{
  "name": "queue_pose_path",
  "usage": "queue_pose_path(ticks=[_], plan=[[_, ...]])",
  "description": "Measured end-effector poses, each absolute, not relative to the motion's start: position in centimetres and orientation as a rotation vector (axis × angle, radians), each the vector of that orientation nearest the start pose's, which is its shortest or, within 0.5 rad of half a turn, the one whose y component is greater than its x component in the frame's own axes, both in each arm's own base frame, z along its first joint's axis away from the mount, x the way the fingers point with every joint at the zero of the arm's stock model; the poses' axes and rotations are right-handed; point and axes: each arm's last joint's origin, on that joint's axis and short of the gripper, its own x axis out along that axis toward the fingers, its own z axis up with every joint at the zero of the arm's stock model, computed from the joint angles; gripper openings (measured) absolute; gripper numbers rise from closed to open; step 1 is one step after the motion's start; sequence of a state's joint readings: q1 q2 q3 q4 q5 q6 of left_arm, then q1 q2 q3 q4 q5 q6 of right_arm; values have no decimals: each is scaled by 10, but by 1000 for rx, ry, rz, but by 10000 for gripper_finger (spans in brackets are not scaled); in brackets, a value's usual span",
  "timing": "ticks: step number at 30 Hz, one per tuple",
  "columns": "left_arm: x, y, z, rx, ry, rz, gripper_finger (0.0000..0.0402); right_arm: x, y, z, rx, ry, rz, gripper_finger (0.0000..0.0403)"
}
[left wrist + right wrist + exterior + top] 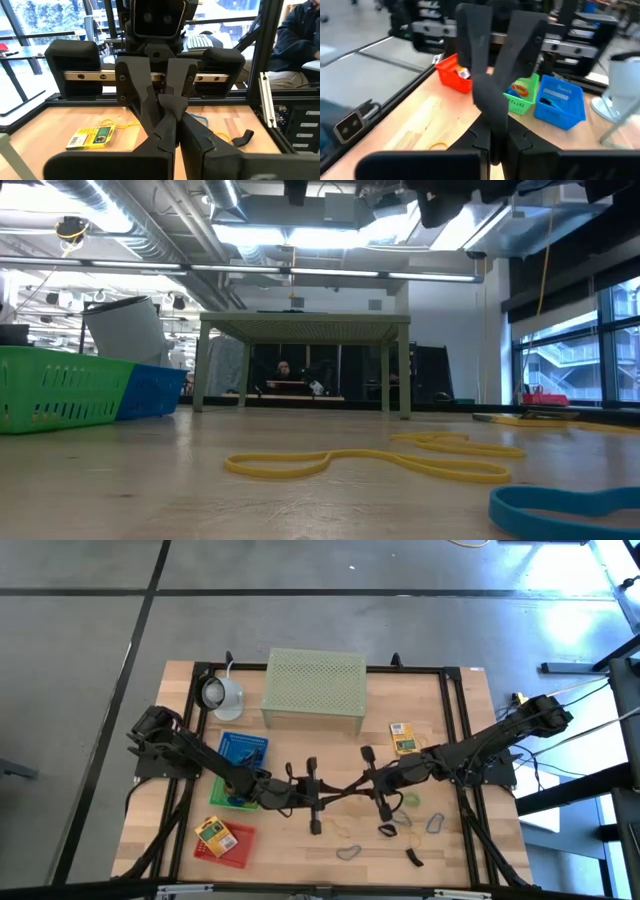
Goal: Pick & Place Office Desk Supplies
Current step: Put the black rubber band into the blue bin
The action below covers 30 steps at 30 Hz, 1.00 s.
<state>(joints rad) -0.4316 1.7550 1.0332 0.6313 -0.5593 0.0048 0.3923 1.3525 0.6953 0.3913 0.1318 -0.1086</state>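
Observation:
My left gripper (338,794) and my right gripper (354,787) meet tip to tip above the middle of the table, the left shut, the right just starting to open, both clear of the wood. In the left wrist view the right gripper's fingers (172,100) point straight at my own. I make out nothing between them. Thin loops lie flat on the table below: yellow (370,465), blue (570,505), grey (347,853), green (410,800). Black clips (387,831) (413,858) lie among them. One yellow box (404,737) lies on the wood and another (213,832) in the red basket (238,845). My left gripper's shut fingertips (167,117) stand against the right gripper's fingertips, coming level from the table's left. Whether they touch, or pinch something thin, I cannot tell. My right gripper's barely open fingertips (492,125) come from the table's right, slanting slightly down; the fingers hide the meeting place.
A pale green mesh stand (314,688) stands at the far middle, a white lamp-like object (222,693) to its left. A blue basket (243,750) and a green basket (228,798) sit on the left. A black frame (455,720) rims the table.

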Motion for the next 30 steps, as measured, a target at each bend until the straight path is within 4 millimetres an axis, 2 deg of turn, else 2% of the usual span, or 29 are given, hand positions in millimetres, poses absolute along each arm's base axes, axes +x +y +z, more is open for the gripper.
queue_pose_path(ticks=[4, 11, 15, 19, 24, 30], plan=[[355, -146, 238, 54, 80, 131, 7, 266, 105, 234, -100, 256, 228, 51], [355, -146, 238, 54, 80, 134, 8, 265, 106, 233, -93, 267, 227, 142], [353, -144, 238, 25, 98, 186, 8, 257, 106, 236, -109, 312, 239, 192], [345, -139, 243, -5, 166, 232, 8, 244, 100, 240, -95, 392, 231, 227], [322, -127, 260, -38, 281, 299, 8, 229, 94, 244, -22, 471, 210, 244], [277, -106, 279, -117, 449, 404, 8, 224, 92, 243, -3, 512, 199, 239]])
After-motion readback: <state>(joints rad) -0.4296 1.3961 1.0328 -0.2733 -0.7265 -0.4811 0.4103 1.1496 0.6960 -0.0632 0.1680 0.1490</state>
